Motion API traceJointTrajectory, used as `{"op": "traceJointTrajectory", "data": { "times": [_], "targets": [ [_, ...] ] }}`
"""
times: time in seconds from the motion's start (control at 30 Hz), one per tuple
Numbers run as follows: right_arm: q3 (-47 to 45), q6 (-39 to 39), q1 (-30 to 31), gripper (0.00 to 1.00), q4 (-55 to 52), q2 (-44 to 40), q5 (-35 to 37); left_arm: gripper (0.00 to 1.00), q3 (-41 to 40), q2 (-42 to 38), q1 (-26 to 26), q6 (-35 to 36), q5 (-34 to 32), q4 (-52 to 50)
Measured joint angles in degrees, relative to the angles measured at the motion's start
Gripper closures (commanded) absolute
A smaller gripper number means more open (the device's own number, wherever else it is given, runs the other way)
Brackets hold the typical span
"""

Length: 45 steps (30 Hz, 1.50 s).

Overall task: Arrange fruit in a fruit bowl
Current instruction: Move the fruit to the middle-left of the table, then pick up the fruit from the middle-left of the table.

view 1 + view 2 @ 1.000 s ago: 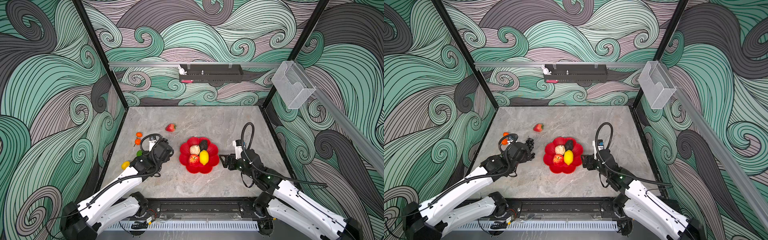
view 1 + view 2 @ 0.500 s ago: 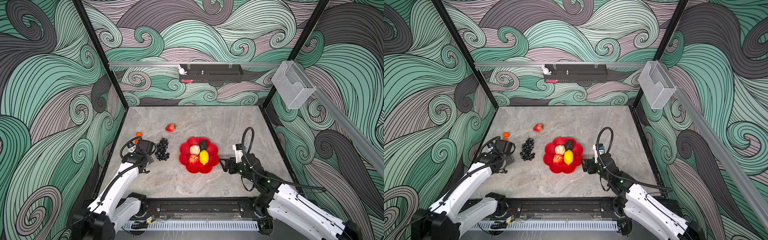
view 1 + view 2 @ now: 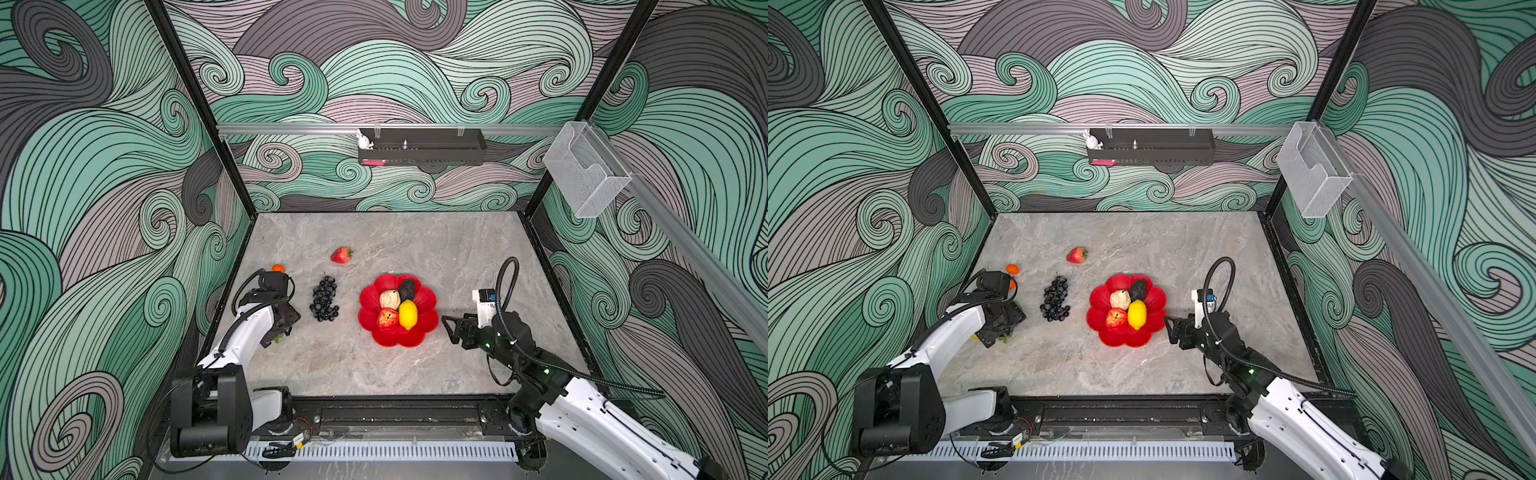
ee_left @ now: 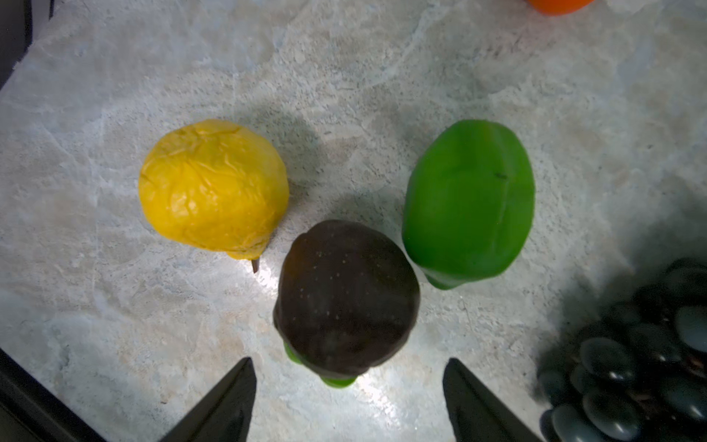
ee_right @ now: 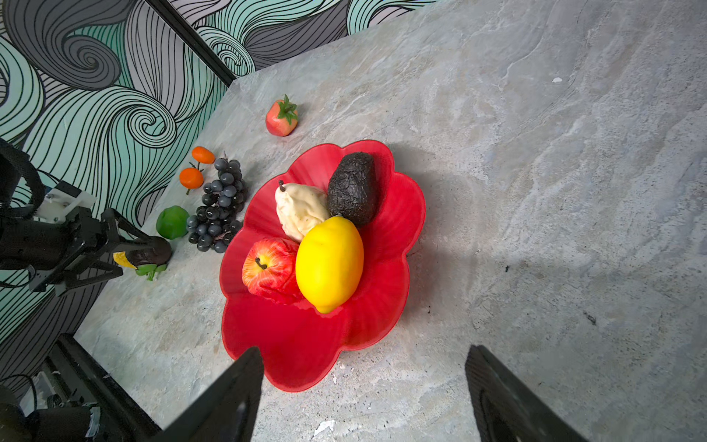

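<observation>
**Top views.** Left gripper point(image 3: 279, 332): had drawn back from beside the bowl point(image 3: 395, 338) to the tabletop's left edge, which left the grapes point(image 3: 324, 299) uncovered on the stone between arm and bowl. Its jaws stood wide and empty. Right gripper point(image 3: 450, 329): hardly shifted, just beside the bowl's right rim, also spread wide and empty. Bowl: mid-tabletop, and held the apple point(image 3: 386, 319), lemon point(image 3: 408, 314), beige piece point(image 3: 390, 299) and avocado point(image 3: 407, 289). Strawberry point(image 3: 341, 255): lay toward the far edge. Orange point(image 3: 278, 268): lay at the left edge. Judged: four pieces were in, and the next pick would come from the left edge.

**Left wrist.** Dark fruit point(image 4: 346, 296): smooth, speckled, green-stalked, just ahead of the parted fingertips point(image 4: 229, 398) and ungripped. Close beside it were a crinkled lemon point(image 4: 212, 187) and a waxy, seamed lime point(image 4: 468, 199).

**Right wrist.** Bowl point(image 5: 306, 344): glossy red plastic, scalloped and ribbed. Avocado point(image 5: 354, 187): black and pitted. Beige piece point(image 5: 300, 210): lumpy, with a stalk. Grapes point(image 5: 220, 206): shiny beads, just off the rim.
</observation>
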Motion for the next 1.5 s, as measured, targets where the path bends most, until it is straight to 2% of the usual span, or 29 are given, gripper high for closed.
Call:
{"op": "traceJointTrajectory", "data": {
  "times": [0.23, 0.47, 0.63, 0.9, 1.27, 1.5],
  "targets": [
    [-0.17, -0.02, 0.00, 0.16, -0.07, 0.02, 0.15, 0.28, 2.82, 5.77, 1.05, 0.46, 5.77, 2.23],
    [-0.17, 0.00, 0.00, 0.16, -0.02, 0.72, 0.15, 0.27, 2.78, 6.10, 0.22, 0.70, 12.15, 3.30],
    [-0.17, 0.02, 0.00, 0.16, -0.02, 1.55, 0.11, 0.23, 2.82, 3.96, -0.15, 1.53, 11.13, 2.69],
    [-0.17, 0.04, 0.00, 0.16, 0.00, 1.73, 0.11, 0.21, 4.94, 6.38, -0.15, 2.34, 7.21, 2.12],
    [-0.17, 0.04, 0.00, 0.16, 0.11, 2.01, 0.09, 0.21, 6.71, 13.86, -1.03, 5.60, 10.34, 4.24],
    [-0.17, 0.07, 0.00, 0.16, 0.37, 2.36, 0.07, 0.30, 6.80, 15.65, -1.66, 6.34, 11.21, 4.26]
  ]
}}
